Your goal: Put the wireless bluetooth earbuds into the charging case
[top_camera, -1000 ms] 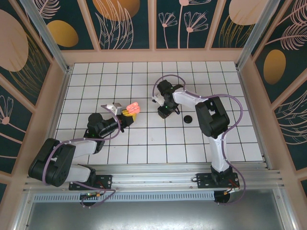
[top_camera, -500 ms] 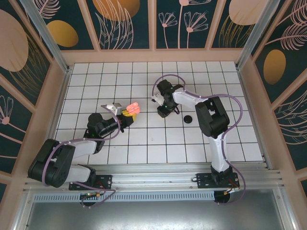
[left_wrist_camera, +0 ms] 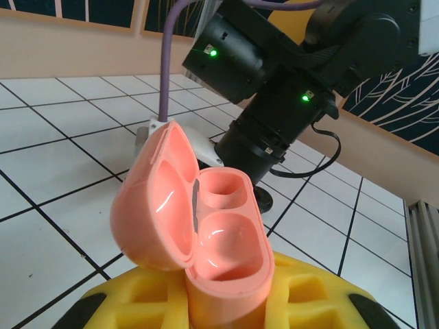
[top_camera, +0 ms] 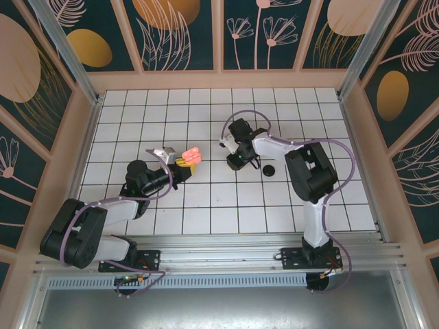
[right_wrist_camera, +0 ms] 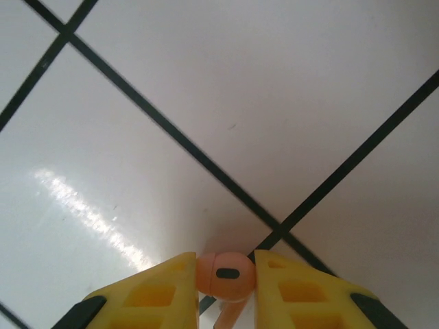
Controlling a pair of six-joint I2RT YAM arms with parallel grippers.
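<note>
From above, your left gripper [top_camera: 183,162] is clamping the case [top_camera: 191,155] by its base. Your right gripper [top_camera: 234,162] is sitting low over the table [top_camera: 206,209], to the right of the case and apart from it. One black disc [top_camera: 269,169] is lying farther right of the case.

From the left wrist, the case is standing upright between the yellow fingers [left_wrist_camera: 312,298], with its lid [left_wrist_camera: 154,205] hanging open to the left. Both wells [left_wrist_camera: 221,195] are showing empty: count two. The right arm [left_wrist_camera: 274,103] is looming just behind the case.

From the right wrist, the jaws are pinching together on one earbud [right_wrist_camera: 225,273], with its stem pointing back between the fingers [right_wrist_camera: 147,295]. I am counting one earbud and one case.

I judge the grip is catching just the rounded head, so the earbud could be twisting or slipping as you carry it toward the case. A tilted stem risks jamming at a well's rim. The lid may be swinging shut if you are nudging it on approach.
</note>
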